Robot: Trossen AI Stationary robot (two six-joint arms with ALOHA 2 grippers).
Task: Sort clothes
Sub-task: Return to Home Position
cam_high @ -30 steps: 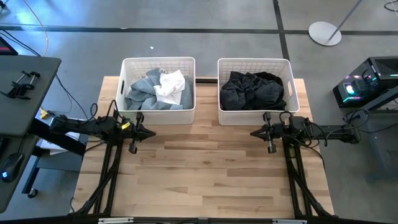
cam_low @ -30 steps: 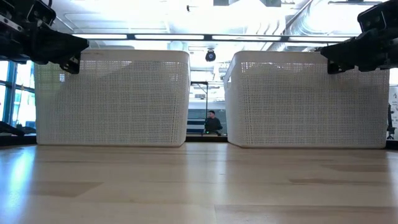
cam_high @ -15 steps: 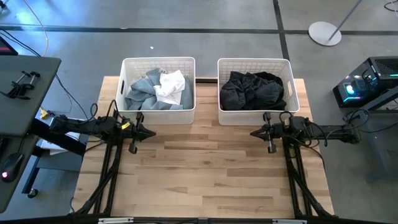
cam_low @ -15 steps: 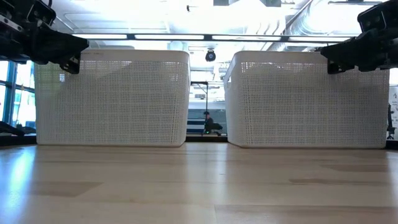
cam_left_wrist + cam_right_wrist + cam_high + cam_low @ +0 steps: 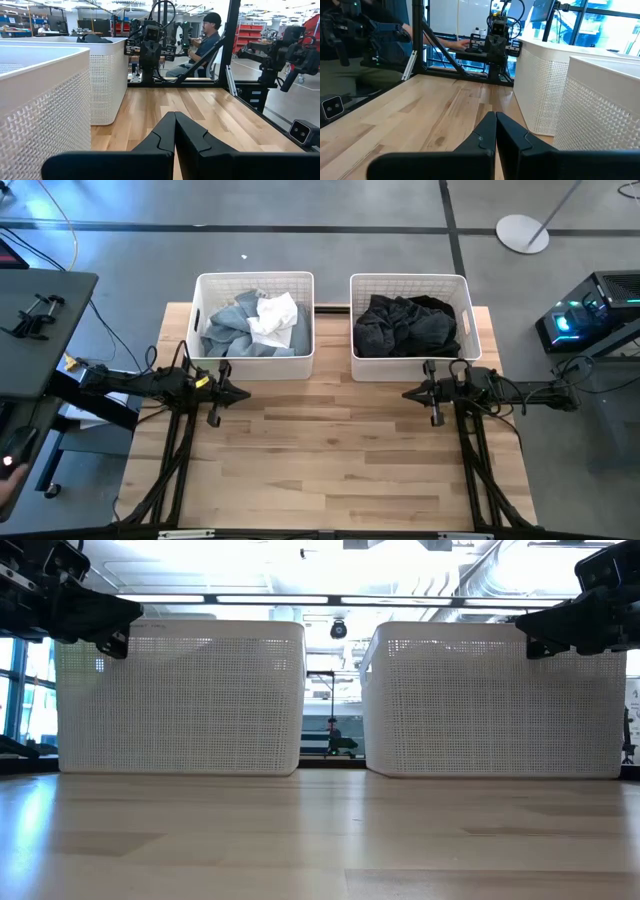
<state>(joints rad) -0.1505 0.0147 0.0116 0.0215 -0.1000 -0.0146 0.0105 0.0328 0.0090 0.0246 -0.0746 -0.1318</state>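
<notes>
Pale blue-grey and white clothes lie in the left white basket. Black and charcoal clothes lie in the right white basket. My left gripper is shut and empty above the table, just in front of the left basket; it also shows in its wrist view. My right gripper is shut and empty above the table, just in front of the right basket; it also shows in its wrist view. Beige and teal clothes do not show.
The two baskets stand side by side at the table's far edge, with a narrow gap between them. The wooden tabletop stretches from the baskets to the near edge. A person sits beyond the table's right edge.
</notes>
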